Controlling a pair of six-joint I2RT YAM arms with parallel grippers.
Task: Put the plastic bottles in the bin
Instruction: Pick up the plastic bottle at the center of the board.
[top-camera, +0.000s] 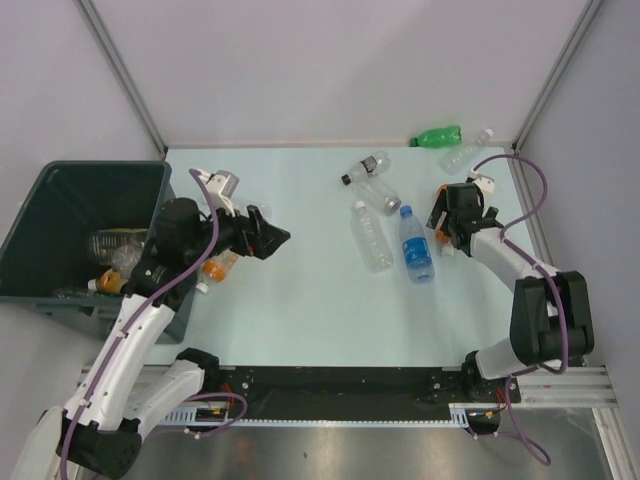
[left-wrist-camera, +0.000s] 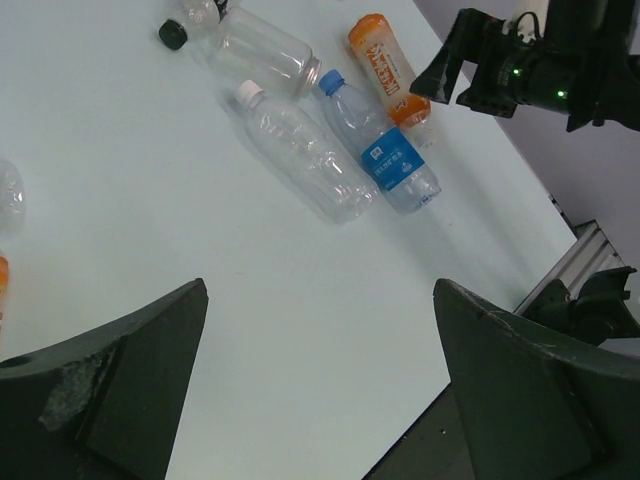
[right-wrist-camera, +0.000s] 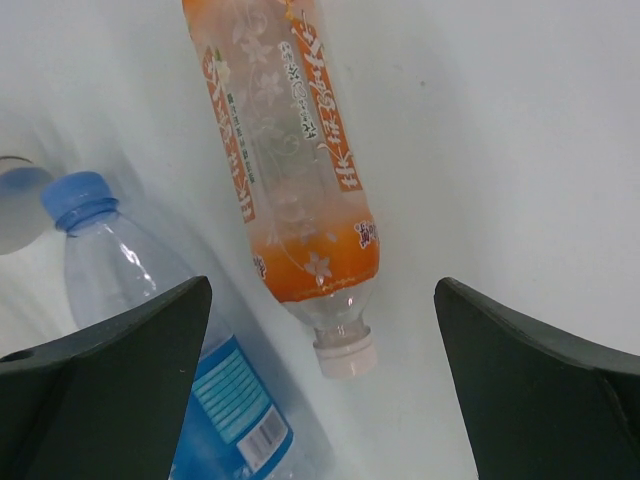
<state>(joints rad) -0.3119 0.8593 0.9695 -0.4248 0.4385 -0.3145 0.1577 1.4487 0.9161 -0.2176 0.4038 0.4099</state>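
Bin (top-camera: 100, 167), far left: is holding a few bottles. Left gripper (left-wrist-camera: 320, 290): you are hovering it empty, fingers spread wide, facing the clear bottle (top-camera: 372, 237) and blue-labelled bottle (top-camera: 416, 245). Right gripper (right-wrist-camera: 320, 300): fingers wide, you are straddling the orange-labelled bottle (right-wrist-camera: 290, 170) lying on the table, seemingly lining up a grasp.

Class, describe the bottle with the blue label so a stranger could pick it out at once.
On the table, beside the right claw, two clear bottles lie side by side. The blue-labelled bottle is the one nearer the claw; unlike its white-capped neighbour, its cap is blue too.
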